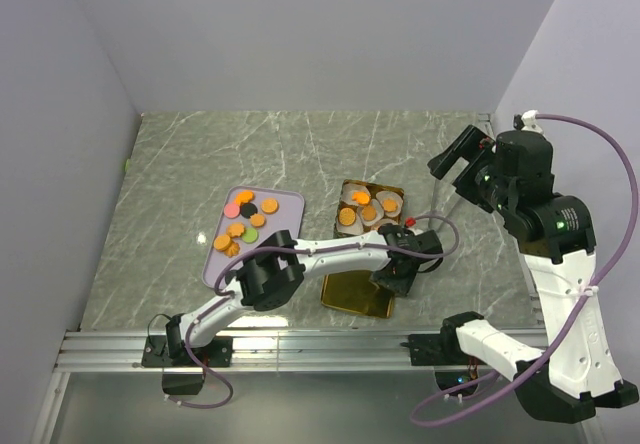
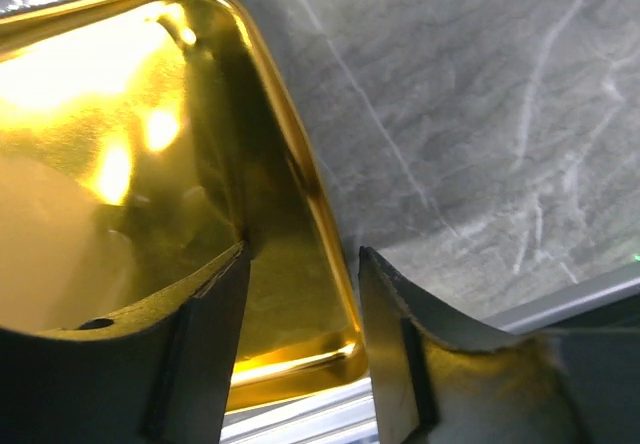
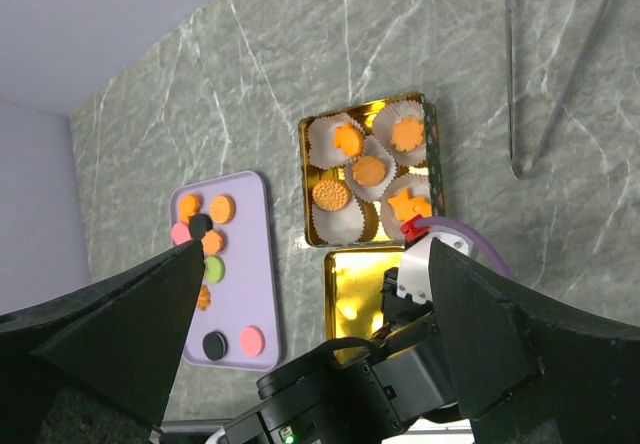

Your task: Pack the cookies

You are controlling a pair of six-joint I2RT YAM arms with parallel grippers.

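Observation:
Several cookies, orange, pink, black and green, lie on a lavender tray. More orange cookies sit in white paper cups inside a gold tin. Just in front of the tin lies a shiny gold lid, hollow side up and holding nothing. My left gripper is low over the lid's right rim, one finger inside and one outside, with a gap still showing. My right gripper hangs high at the right, open and holding nothing.
An aluminium rail runs along the table's near edge, close to the lid. A thin metal tong-like piece lies on the marble right of the tin. Grey walls close in the left, back and right sides.

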